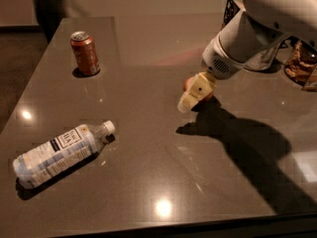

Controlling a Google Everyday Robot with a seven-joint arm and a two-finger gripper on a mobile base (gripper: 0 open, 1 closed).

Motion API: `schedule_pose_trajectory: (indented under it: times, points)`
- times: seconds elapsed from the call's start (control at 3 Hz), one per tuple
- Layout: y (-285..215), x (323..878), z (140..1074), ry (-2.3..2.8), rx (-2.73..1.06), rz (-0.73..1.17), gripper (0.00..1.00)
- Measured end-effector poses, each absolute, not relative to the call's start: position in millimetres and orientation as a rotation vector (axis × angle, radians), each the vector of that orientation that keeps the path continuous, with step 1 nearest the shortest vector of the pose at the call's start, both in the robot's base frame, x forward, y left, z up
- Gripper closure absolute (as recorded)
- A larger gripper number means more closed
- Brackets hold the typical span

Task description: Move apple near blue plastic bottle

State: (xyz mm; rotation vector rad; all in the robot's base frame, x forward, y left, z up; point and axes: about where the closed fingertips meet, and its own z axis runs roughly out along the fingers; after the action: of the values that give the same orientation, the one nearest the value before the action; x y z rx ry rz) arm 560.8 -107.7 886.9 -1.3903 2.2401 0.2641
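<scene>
The apple (188,84) is red-orange and sits on the dark table right of the middle; only slivers of it show beside the gripper. My gripper (196,93), cream-coloured at the end of the white arm, comes down from the upper right and sits right at the apple, covering most of it. The blue plastic bottle (59,152) lies on its side at the front left, white cap pointing right and up, far from the apple.
A reddish-brown soda can (84,53) stands at the back left. A black wire basket (231,7) and a brown packet (300,66) are at the back right. The table's front edge (163,226) is near. A person (49,4) stands beyond the far left corner.
</scene>
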Motion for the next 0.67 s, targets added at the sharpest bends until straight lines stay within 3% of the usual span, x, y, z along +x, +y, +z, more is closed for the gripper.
schedule_pose_trajectory:
  times: [0.33,0.67]
  points:
    - [-103.4,559.1,876.4,2.246,-1.406,0.274,0.08]
    - [-104.6,560.9,875.0,2.247,-1.411,0.279,0.33]
